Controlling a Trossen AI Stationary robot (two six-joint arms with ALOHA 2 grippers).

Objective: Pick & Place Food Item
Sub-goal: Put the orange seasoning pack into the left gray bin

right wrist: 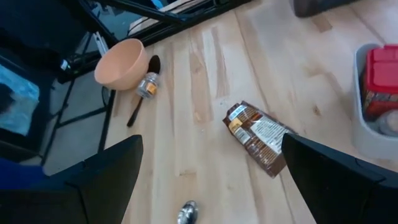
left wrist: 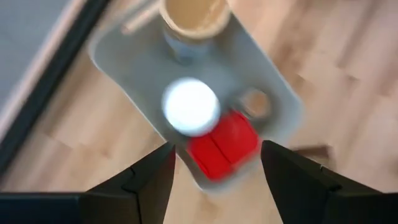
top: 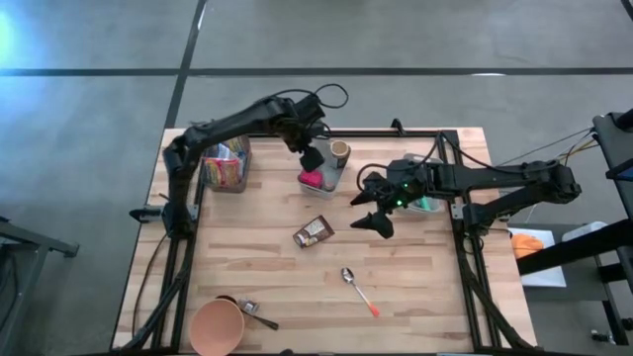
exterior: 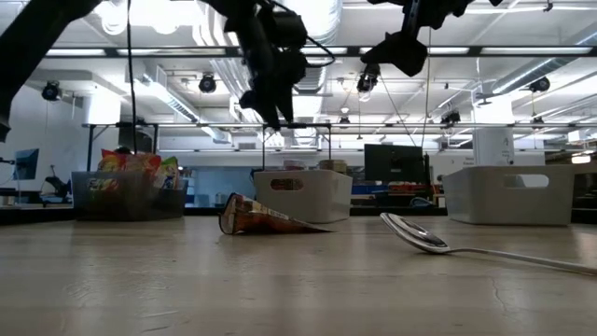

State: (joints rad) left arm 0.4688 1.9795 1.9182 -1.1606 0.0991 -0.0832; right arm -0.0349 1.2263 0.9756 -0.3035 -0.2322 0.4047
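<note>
1. The left gripper point(left wrist: 214, 163) hangs above the grey tray point(top: 332, 180) with its fingers apart, and nothing is between them.
2. Right below this gripper, inside the tray, lie a red packet point(left wrist: 222, 144) and a white round lid point(left wrist: 191, 106); beyond them in the same tray stands a brown cup point(top: 339, 152).
3. The right gripper point(right wrist: 211, 171) is held in the air with its fingers wide apart, holding nothing.
4. Below and in front of the right gripper, the brown snack packet point(top: 314, 231) lies flat on the wooden table point(top: 415, 287), near the tray but not touching it.
5. Farther from it lie a spoon point(top: 358, 290), an orange bowl point(top: 218, 326) and a black spoon just beside the bowl.
6. Well apart from the left gripper, a bin of snack bags point(top: 226, 165) stands at the table's edge.
</note>
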